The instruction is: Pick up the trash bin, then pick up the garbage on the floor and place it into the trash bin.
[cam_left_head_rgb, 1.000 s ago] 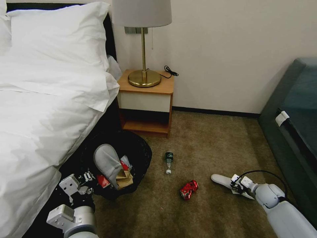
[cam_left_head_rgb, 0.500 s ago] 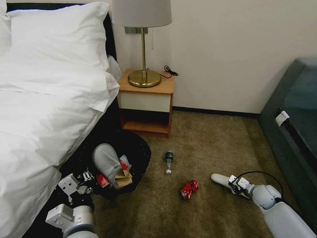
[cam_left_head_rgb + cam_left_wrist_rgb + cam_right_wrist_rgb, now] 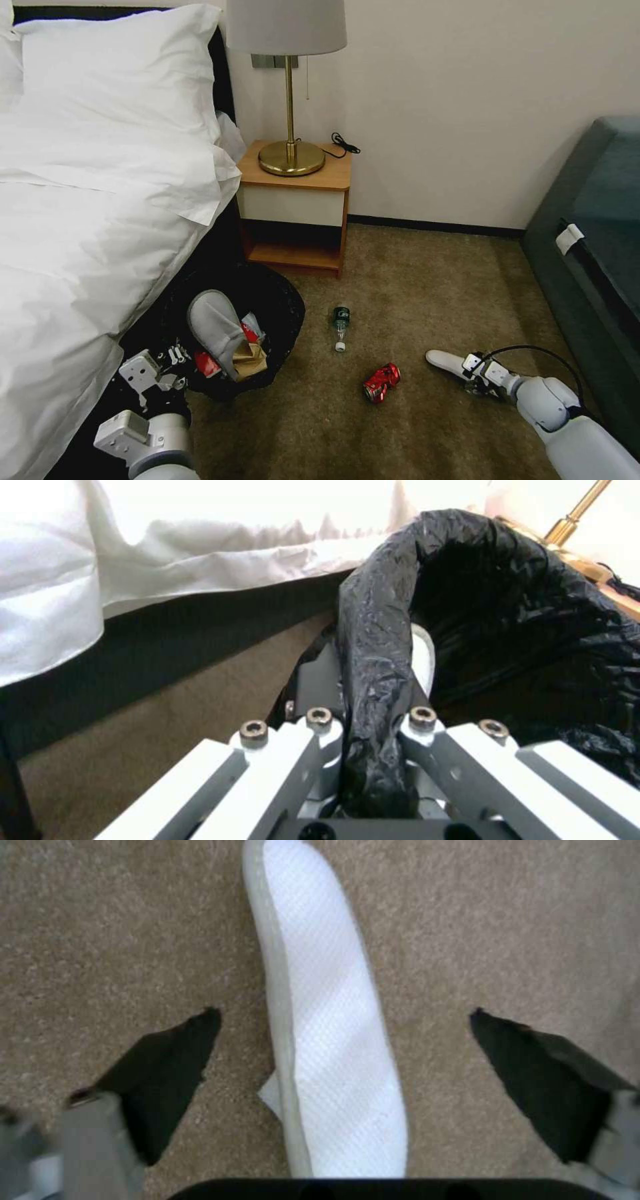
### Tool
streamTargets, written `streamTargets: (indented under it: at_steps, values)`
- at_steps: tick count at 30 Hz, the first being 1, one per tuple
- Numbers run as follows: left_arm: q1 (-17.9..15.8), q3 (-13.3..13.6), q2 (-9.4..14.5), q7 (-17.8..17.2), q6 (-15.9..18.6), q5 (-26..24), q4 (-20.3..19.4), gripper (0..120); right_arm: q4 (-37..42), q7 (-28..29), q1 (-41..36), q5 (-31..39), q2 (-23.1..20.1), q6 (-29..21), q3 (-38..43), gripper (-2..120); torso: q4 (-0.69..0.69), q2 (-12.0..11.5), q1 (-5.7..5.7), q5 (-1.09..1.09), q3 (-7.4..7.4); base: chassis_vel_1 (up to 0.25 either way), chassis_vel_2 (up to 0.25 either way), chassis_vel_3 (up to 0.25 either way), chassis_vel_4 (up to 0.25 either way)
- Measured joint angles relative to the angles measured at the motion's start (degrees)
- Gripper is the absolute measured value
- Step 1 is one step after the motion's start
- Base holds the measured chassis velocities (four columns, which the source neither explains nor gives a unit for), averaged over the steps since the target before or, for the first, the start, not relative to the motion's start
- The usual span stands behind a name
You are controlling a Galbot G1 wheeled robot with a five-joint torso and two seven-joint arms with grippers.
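The trash bin [image 3: 280,300], lined with a black bag, stands by the bed with a grey slipper [image 3: 213,327], a brown paper bag and red wrappers inside. My left gripper [image 3: 175,360] is shut on its bag-covered rim [image 3: 377,680]. On the carpet lie a white slipper [image 3: 448,363], a crushed red can [image 3: 381,383] and a small green bottle [image 3: 341,321]. My right gripper [image 3: 477,379] is low over the white slipper [image 3: 327,1030], open, with one black fingertip [image 3: 170,1065] on either side of it.
The bed [image 3: 80,220] with white linen fills the left side. A wooden nightstand [image 3: 293,213] with a brass lamp [image 3: 290,100] stands against the wall. A dark green sofa [image 3: 593,253] runs along the right. Open carpet lies between them.
My right gripper has shifted a little over the white slipper's near end. The left arm and the bin have barely shifted.
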Motion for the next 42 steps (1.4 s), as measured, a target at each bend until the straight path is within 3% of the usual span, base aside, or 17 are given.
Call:
streamTargets:
  at_steps: [8,17,26,28,33,42]
  values:
    - [-0.1,-0.1,0.0,0.0,0.0,0.0,0.1,4,-4.5,0.0,2.5,-1.7,2.7,0.2,-0.7,95,0.00,0.0,0.00,0.00,0.00,0.000,0.000,0.000,0.000]
    - [-0.1,-0.3,-0.1,0.0,0.0,-0.1,0.3,4,-10.4,-0.4,5.6,-4.9,6.5,0.7,-1.3,59,0.01,0.0,0.00,0.00,0.00,0.000,0.000,0.000,0.000]
    - [-0.3,-0.1,-0.2,0.0,0.1,-0.1,0.5,4,-11.7,-0.5,6.1,-5.6,5.6,1.0,-0.3,31,0.01,0.0,0.00,0.01,0.00,0.000,0.000,0.000,0.000]
    - [-0.4,0.1,-0.3,0.0,0.1,-0.1,0.5,4,-10.8,-0.5,5.5,-5.6,4.7,1.0,0.2,18,0.00,0.0,0.00,0.00,0.00,0.000,0.000,0.000,0.000]
    - [-0.3,0.4,-0.3,0.0,0.2,0.0,0.5,4,-9.4,-0.3,4.5,-5.6,3.2,1.0,1.0,2,0.00,0.0,0.00,0.00,0.00,0.000,0.000,0.000,0.000]
    - [0.1,0.2,-0.1,0.1,0.2,0.0,0.0,4,-3.8,3.3,1.7,-2.3,0.7,2.6,1.9,0,-0.01,0.0,0.00,0.00,0.01,0.000,0.000,0.000,0.000]
